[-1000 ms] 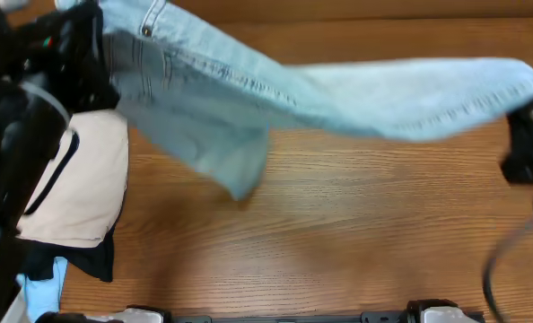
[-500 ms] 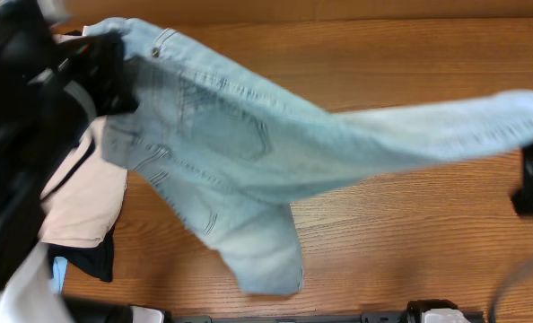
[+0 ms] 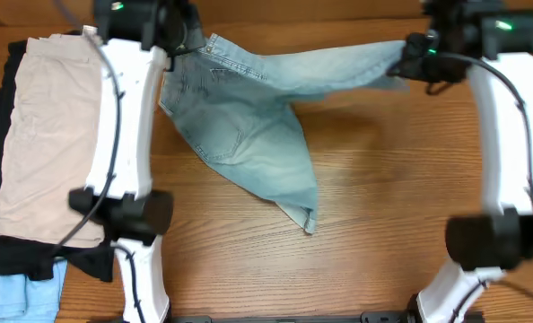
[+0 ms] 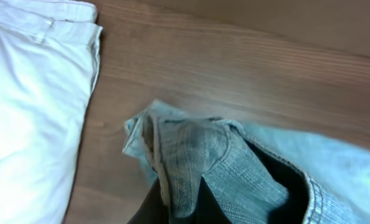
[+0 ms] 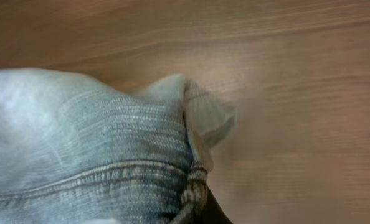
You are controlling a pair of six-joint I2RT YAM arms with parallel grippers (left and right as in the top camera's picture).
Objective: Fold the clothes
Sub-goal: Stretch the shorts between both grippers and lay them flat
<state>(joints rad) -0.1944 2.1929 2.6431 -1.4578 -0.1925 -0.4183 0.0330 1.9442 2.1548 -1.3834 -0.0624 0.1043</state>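
The left gripper (image 3: 179, 40) is clenched on the waistband end of the pale denim shorts (image 3: 249, 135) at the desk's (image 3: 383, 197) far edge, left of centre. The right gripper (image 3: 408, 56) pinches the opposite end, nearer the far-right corner. The denim is stretched between them (one leg trails toward the desk's middle). Beige shorts (image 3: 47, 135) lie along the left edge over a black garment (image 3: 33, 262), with a small light-blue piece (image 3: 15, 298) at the near-left corner.

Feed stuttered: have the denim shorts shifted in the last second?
Yes. Against the table, the denim shorts have drawn toward its far edge; the dangling corner now lies farther from the near edge.
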